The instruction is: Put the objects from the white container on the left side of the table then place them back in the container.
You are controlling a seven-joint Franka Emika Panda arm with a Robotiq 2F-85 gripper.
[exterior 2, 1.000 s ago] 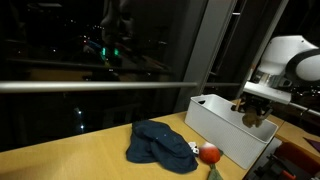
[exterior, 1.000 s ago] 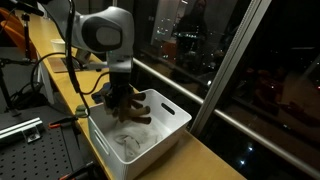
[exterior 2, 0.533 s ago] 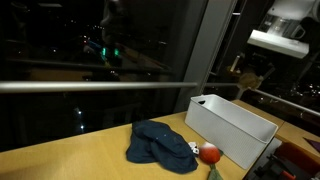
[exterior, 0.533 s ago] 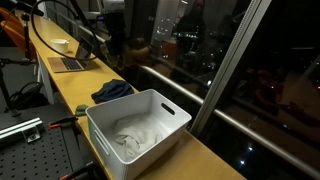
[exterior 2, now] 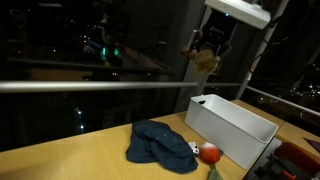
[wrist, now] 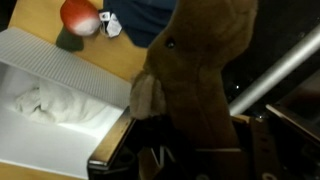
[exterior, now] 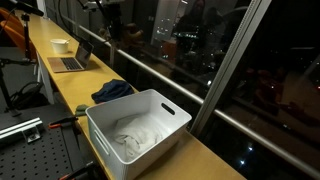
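End effector (exterior 2: 208, 47) around brown plush toy (wrist: 200, 70) (fuzzy)

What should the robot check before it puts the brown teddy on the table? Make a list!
1. The gripper holds the brown teddy: ok.
2. The teddy hangs high beside the white container: ok.
3. Bare table beside the blue cloth: ok.
4. The red ball is out of the container: ok.
5. Container empty: not ok, a white cloth lies inside.
6. Grip tight enough: cannot tell.
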